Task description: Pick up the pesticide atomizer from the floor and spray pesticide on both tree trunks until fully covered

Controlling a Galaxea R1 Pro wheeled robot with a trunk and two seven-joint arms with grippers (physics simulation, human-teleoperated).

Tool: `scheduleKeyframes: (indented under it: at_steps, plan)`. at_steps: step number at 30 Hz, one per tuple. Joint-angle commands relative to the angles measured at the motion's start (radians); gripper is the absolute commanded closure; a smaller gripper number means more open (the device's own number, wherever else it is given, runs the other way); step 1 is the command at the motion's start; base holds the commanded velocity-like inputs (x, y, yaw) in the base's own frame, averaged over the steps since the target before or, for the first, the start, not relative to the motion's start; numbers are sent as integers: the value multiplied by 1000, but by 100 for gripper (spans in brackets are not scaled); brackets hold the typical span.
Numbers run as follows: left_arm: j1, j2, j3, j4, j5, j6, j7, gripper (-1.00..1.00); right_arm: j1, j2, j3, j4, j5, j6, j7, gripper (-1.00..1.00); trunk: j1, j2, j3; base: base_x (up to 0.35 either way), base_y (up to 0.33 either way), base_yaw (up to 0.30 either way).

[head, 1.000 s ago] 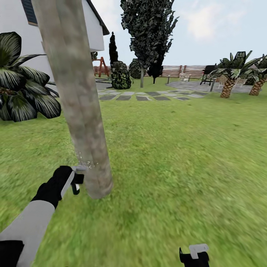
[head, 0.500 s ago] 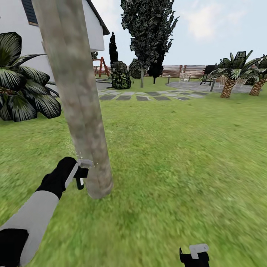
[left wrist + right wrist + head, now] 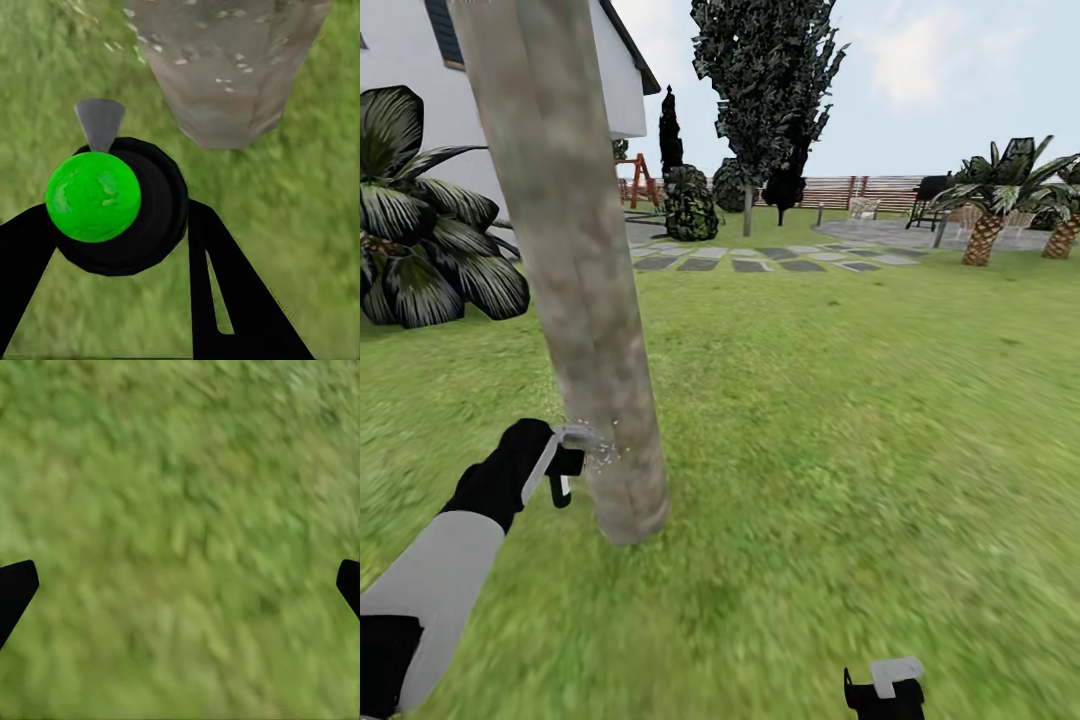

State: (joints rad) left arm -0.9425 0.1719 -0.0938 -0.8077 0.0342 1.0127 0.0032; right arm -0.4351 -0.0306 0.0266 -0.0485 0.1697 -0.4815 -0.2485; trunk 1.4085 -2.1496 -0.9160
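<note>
Raised slightly since 1 second ago, the left gripper (image 3: 565, 462) pinches the black and bright green pesticide atomizer (image 3: 112, 199), its pale nozzle just beside the thick mottled grey-brown tree trunk (image 3: 575, 270); the right gripper (image 3: 180, 581) hangs spread above the green lawn (image 3: 840, 420)

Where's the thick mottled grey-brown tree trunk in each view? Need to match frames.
Head view: the thick mottled grey-brown tree trunk runs from the top edge down to the green lawn, left of centre.
Left wrist view: its base at the upper edge.
Right wrist view: not in it.
Shared landmark: the lawn.
</note>
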Motion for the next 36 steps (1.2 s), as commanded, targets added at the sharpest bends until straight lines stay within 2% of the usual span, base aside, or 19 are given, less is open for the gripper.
scheduleKeyframes:
  at_steps: [1, 7, 36]
  plan:
    - [-2, 3, -3, -1, 2, 4, 0, 100, -1, 0, 3, 1, 10, 0, -9, -100, 0, 0, -1, 0, 0, 249]
    - [-21, 7, -5, -2, 3, 4, 0, 100, -1, 0, 2, 1, 10, 0, -9, -100, 0, 0, -1, 0, -37, 210]
    - [-22, 5, -3, -1, 4, 4, 1, 100, -1, 0, 3, 0, 10, 0, -8, -100, 0, 0, -1, 11, -270, 1]
